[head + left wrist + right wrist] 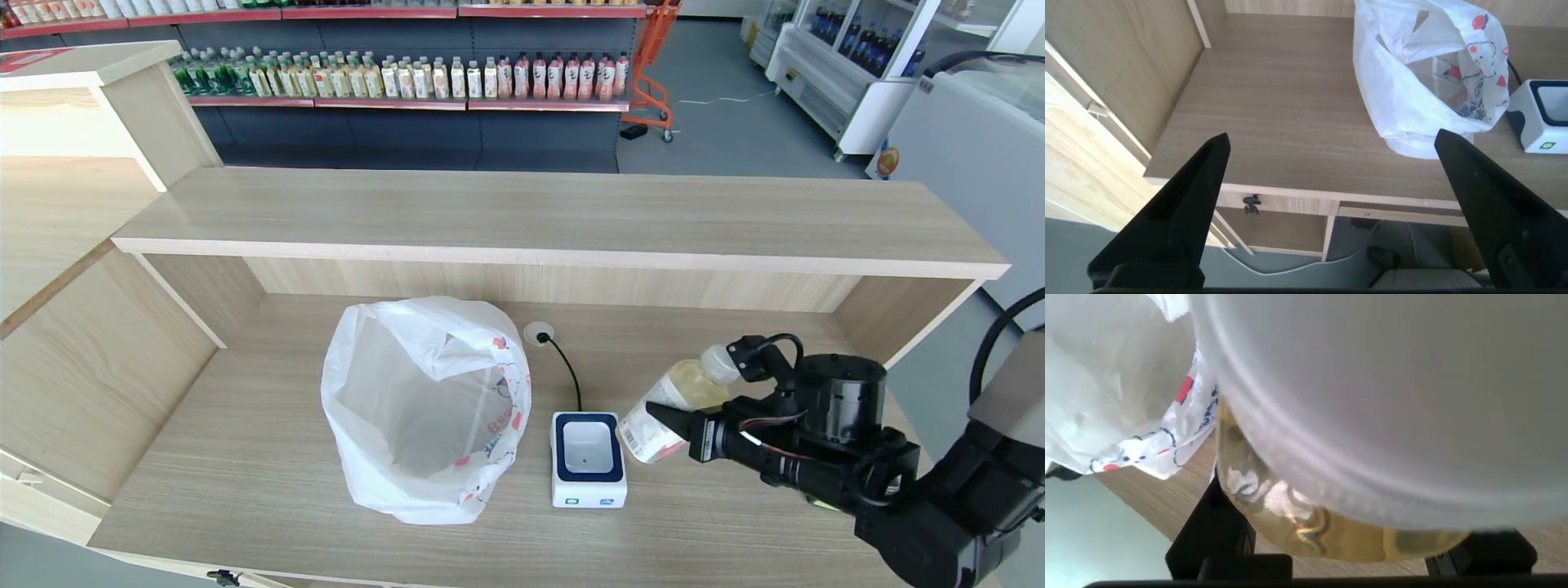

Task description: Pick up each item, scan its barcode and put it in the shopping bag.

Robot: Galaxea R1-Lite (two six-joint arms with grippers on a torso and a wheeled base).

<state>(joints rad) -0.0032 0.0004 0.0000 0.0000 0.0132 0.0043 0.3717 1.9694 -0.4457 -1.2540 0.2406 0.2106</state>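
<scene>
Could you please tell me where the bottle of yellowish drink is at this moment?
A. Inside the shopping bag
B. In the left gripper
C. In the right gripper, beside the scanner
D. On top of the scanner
C: the right gripper is shut on the bottle, just to the right of the scanner, and the shopping bag stands open on the scanner's other side.

The right pincer (671,415) holds a tilted bottle (695,387) just beside the scanner (589,458).

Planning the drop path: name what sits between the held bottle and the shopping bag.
The barcode scanner sits between the bottle and the shopping bag, as the head view shows.
</scene>
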